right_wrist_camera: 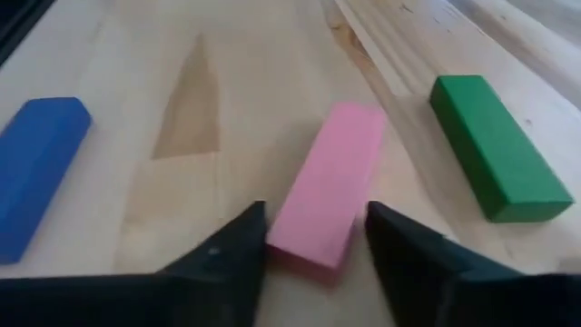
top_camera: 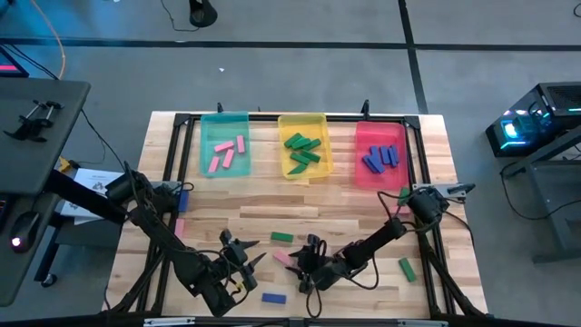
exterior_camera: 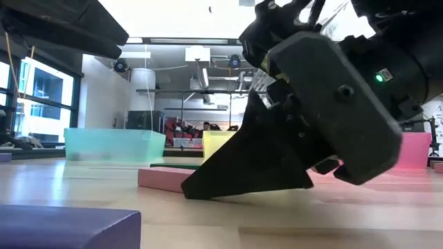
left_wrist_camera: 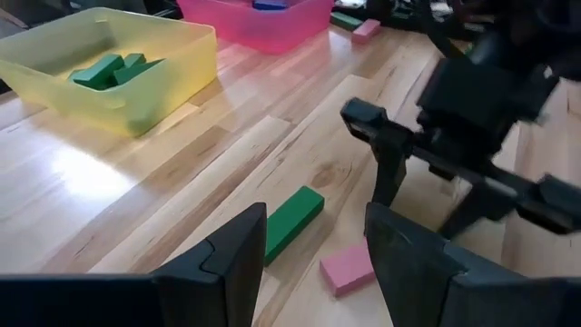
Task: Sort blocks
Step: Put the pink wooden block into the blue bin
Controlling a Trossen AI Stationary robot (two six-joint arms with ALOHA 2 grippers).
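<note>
We have pink blocks (top_camera: 228,152) in the teal tray (top_camera: 223,118), green in the yellow tray (top_camera: 303,118), blue in the red tray (top_camera: 379,127), yet several lie loose on the bench (top_camera: 272,204), and our right claw (right_wrist_camera: 315,238) straddles a pink block (right_wrist_camera: 329,182), open, gripping nothing.

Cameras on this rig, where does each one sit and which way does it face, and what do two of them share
High view: overhead, straight down on the table; both arms show.
Low view: table height, level across; the right gripper fills it, by a pink block.
Left wrist view: past the left gripper toward the yellow tray.
Right wrist view: past the right gripper, its jaws either side of the pink block.
Shared: both wrist views show that pink block and the green block.
</note>
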